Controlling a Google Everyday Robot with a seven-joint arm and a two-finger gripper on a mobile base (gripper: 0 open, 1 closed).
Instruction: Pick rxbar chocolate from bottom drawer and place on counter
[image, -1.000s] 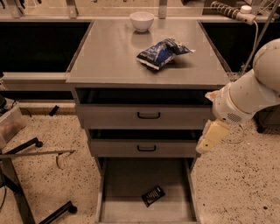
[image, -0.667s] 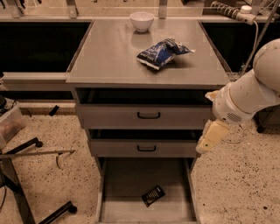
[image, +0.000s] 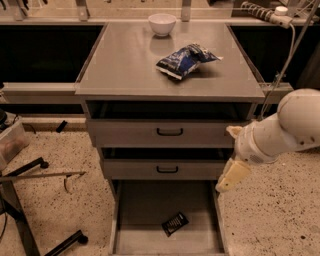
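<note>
In the camera view, the bottom drawer (image: 145, 210) stands pulled open at 6 o'clock. The rxbar chocolate (image: 175, 223) lies flat on its grey floor, slightly toward the right side and turned at a slant.

The tool (image: 232, 176) hangs at about 4 o'clock, just outside the drawer's right wall and above its level, with the bar off toward its 8 o'clock. It touches nothing, and it is wide open.

The table (image: 125, 70), toward 12 o'clock, carries a blue snack bag (image: 186, 60) and a white bowl (image: 162, 23).

By my reading only the opening is done. Reaching into the drawer, grasping the bar, lifting it and setting it on the table all remain.
</note>
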